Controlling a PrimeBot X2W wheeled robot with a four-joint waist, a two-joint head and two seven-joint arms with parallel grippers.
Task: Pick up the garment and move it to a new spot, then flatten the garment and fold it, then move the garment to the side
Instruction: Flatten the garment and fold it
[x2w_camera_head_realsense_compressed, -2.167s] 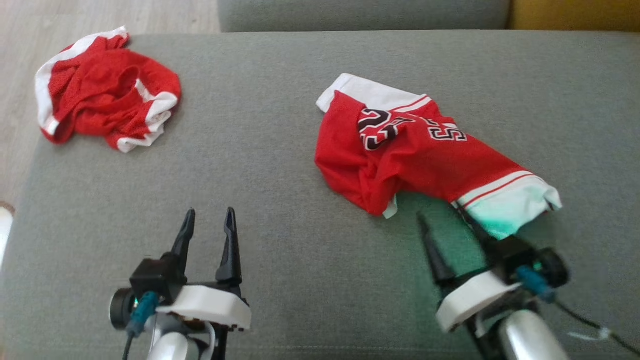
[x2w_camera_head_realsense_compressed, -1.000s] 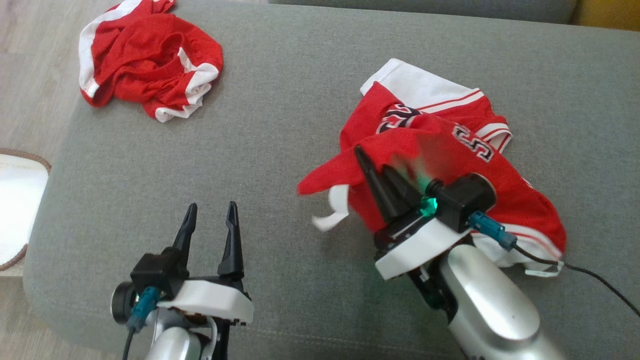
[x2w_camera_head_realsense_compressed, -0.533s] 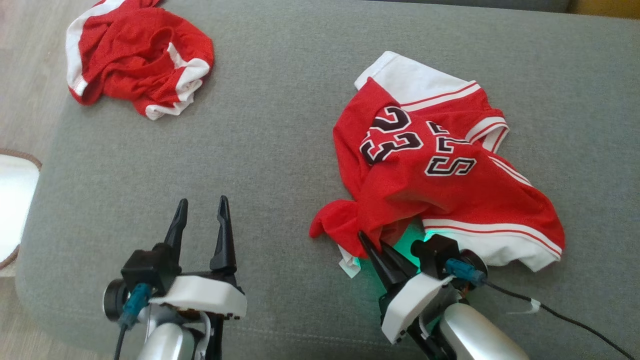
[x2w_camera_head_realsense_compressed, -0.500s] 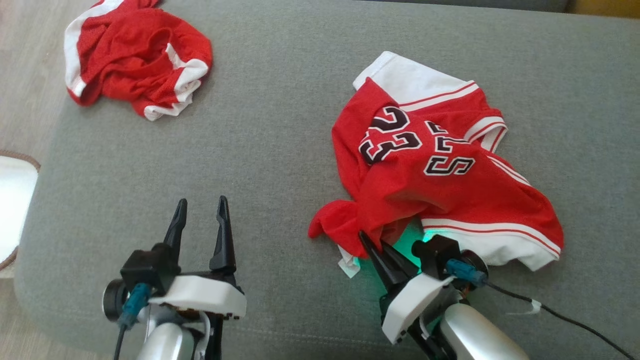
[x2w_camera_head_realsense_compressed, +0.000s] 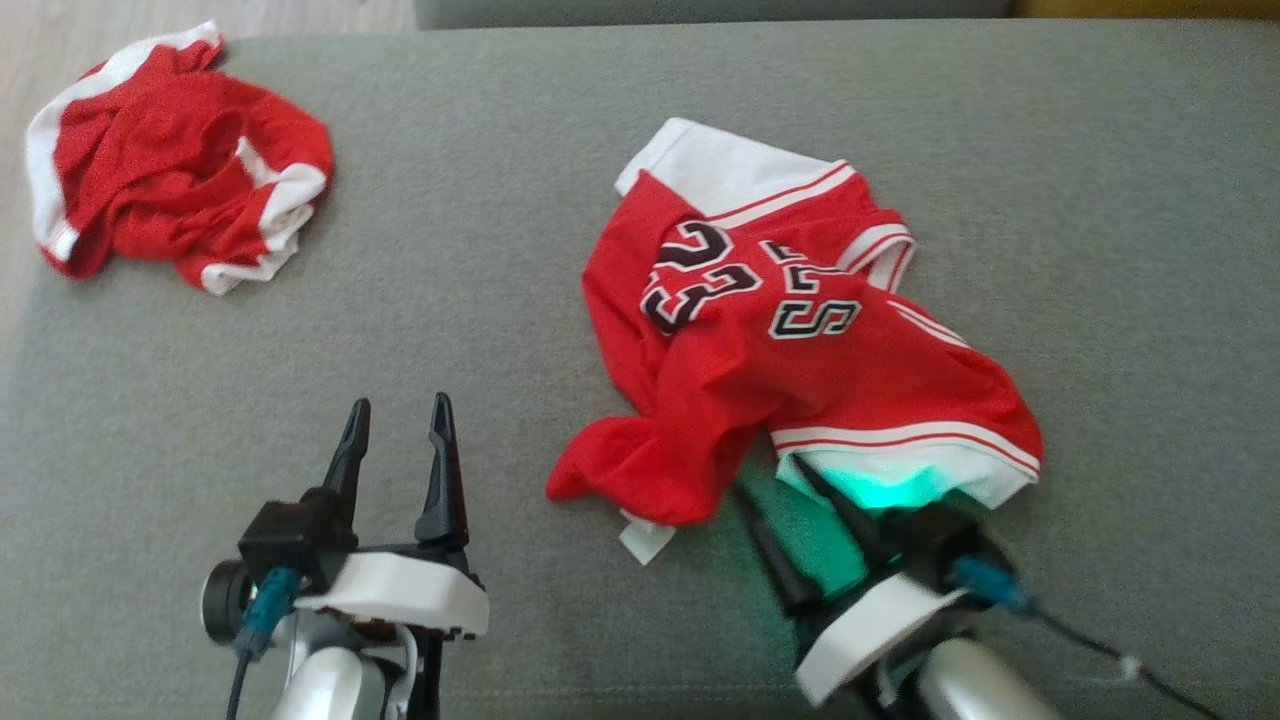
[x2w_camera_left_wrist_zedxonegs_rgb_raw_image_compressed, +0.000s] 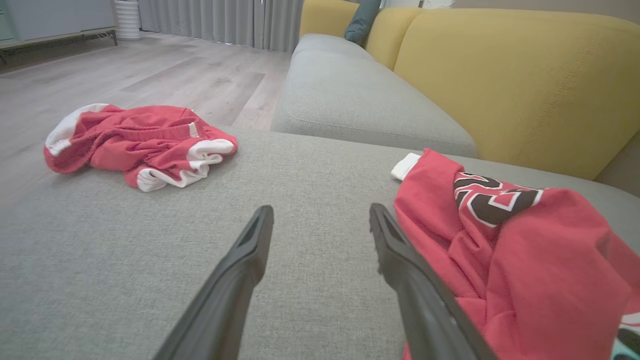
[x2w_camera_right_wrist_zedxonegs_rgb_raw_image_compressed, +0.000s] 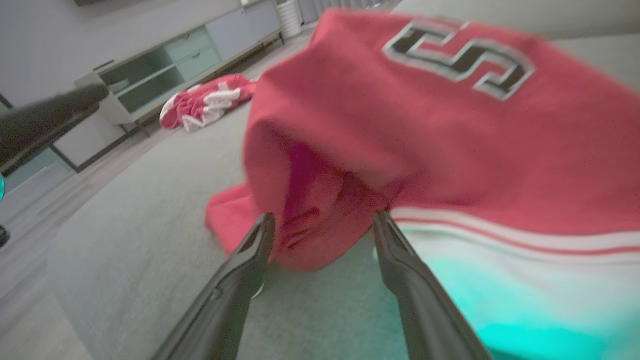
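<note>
The garment (x2w_camera_head_realsense_compressed: 800, 340) is a red jersey piece with white trim and black "23" prints. It lies crumpled on the grey cushion (x2w_camera_head_realsense_compressed: 500, 300), right of centre. My right gripper (x2w_camera_head_realsense_compressed: 768, 476) is open at the garment's near edge, its fingertips just under the red fold and the white hem. In the right wrist view the garment (x2w_camera_right_wrist_zedxonegs_rgb_raw_image_compressed: 425, 125) bulges right ahead of the spread right gripper (x2w_camera_right_wrist_zedxonegs_rgb_raw_image_compressed: 324, 217). My left gripper (x2w_camera_head_realsense_compressed: 395, 405) is open over bare cushion to the left, holding nothing. The left wrist view has the garment (x2w_camera_left_wrist_zedxonegs_rgb_raw_image_compressed: 525, 260) to the right of the left gripper (x2w_camera_left_wrist_zedxonegs_rgb_raw_image_compressed: 320, 210).
A second crumpled red and white garment (x2w_camera_head_realsense_compressed: 170, 190) lies at the cushion's far left corner, also seen as a red heap (x2w_camera_left_wrist_zedxonegs_rgb_raw_image_compressed: 135, 145). A yellow sofa back (x2w_camera_left_wrist_zedxonegs_rgb_raw_image_compressed: 525, 75) rises behind the cushion. Wooden floor (x2w_camera_left_wrist_zedxonegs_rgb_raw_image_compressed: 150, 65) lies beyond the left edge.
My right gripper is open as before, at the garment, which now lies still on the cushion. The arm has drawn back a little. The head camera has shifted. The left gripper is unchanged.
</note>
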